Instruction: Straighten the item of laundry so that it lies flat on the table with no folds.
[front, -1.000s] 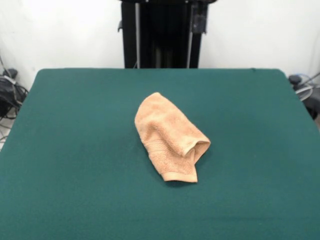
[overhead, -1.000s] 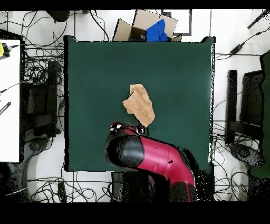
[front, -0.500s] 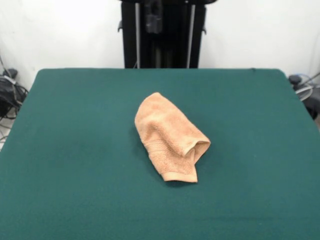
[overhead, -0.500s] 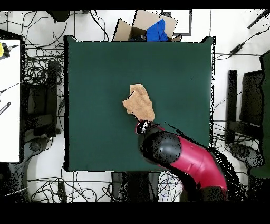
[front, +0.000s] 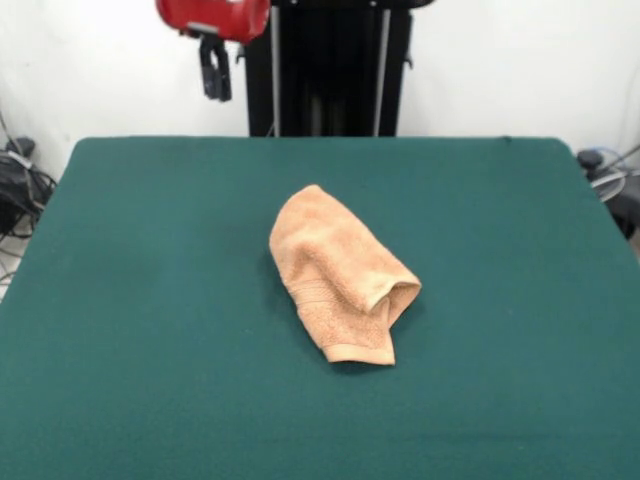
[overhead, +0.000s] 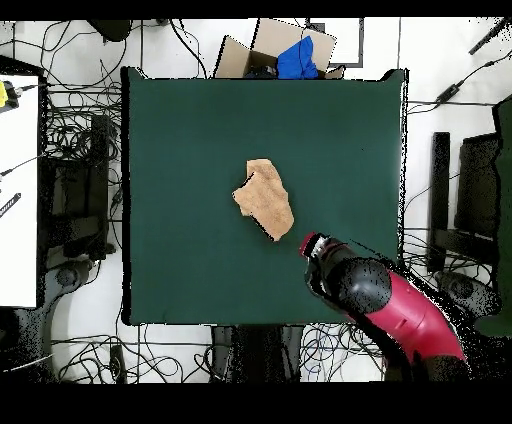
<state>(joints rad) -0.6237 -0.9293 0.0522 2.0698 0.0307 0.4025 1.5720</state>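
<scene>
Towel (front: 340, 272), peach-orange, is bunched and folded near the middle of the table (front: 150, 300), in the front view. Long axis is seen running diagonally from far-left to near-right; a rounded end points far-left, while the hemmed border band and an open fold face near-right. Bare green cloth is left on every side, all four table edges being well apart from the towel. Gripper (front: 215, 80) is held high over the far-left edge, well clear of the towel; it is pressed together, holding nothing.
</scene>
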